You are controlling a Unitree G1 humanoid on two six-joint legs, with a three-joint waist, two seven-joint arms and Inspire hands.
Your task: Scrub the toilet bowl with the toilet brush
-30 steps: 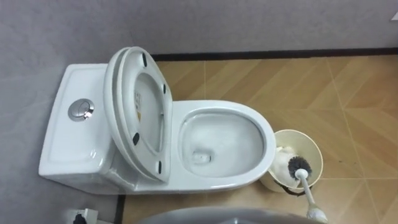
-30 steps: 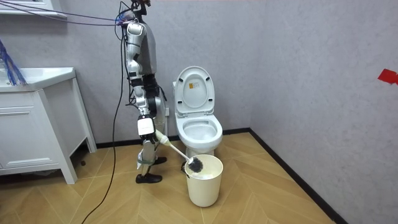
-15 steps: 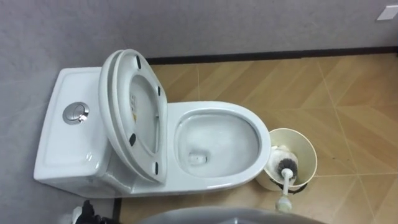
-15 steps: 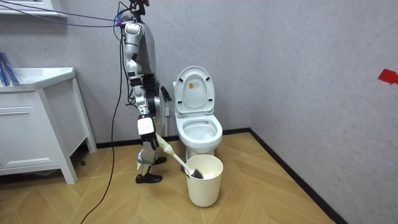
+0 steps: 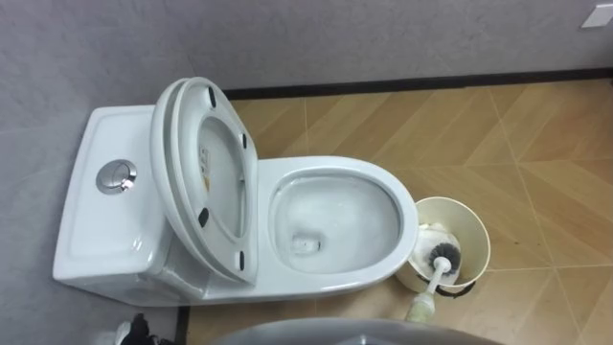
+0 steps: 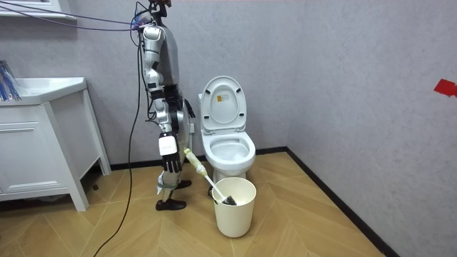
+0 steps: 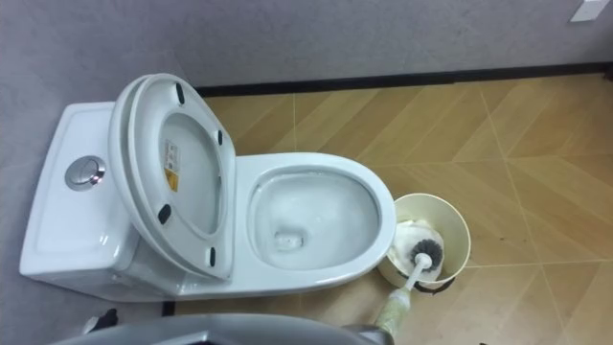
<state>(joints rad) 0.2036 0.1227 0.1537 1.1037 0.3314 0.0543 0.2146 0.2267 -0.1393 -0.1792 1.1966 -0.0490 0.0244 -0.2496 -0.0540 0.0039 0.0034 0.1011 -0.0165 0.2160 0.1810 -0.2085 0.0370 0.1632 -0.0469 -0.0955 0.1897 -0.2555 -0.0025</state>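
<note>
The toilet has its seat and lid standing up and the bowl open. The robot stands just beside it, on the room view's left. A cream waste bin sits just beside the bowl's front. The toilet brush is head-down in that bin, with its handle leaning out toward the right hand. I honestly can't tell what the fingers are doing. The left hand is near the tank.

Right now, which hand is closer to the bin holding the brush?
Right. The right hand hangs low by the top of the brush, to the room view's left of the bin. The left hand sits higher, at waist height beside the raised toilet seat.
</note>
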